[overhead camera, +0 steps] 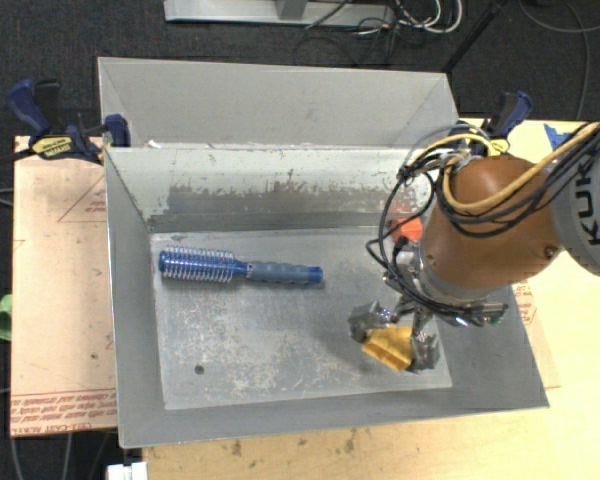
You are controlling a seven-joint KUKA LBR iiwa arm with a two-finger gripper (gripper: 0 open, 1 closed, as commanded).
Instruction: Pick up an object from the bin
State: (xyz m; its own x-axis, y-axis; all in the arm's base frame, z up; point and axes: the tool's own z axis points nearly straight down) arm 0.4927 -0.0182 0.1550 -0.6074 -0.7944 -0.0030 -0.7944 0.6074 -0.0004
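Lettering on my arm [578, 213]: "KU", rest cut off. Gripper [396, 336] low in bin's [280, 373] near right corner, fingers spread astride a crumpled yellow piece [386, 349]. Blue hairbrush [240, 268] well apart.

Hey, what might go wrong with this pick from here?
The yellow thing under the hand lies close to the bin's front right wall, so the hand might scrape it. The thing is partly hidden, so a poor grip could let it slip.
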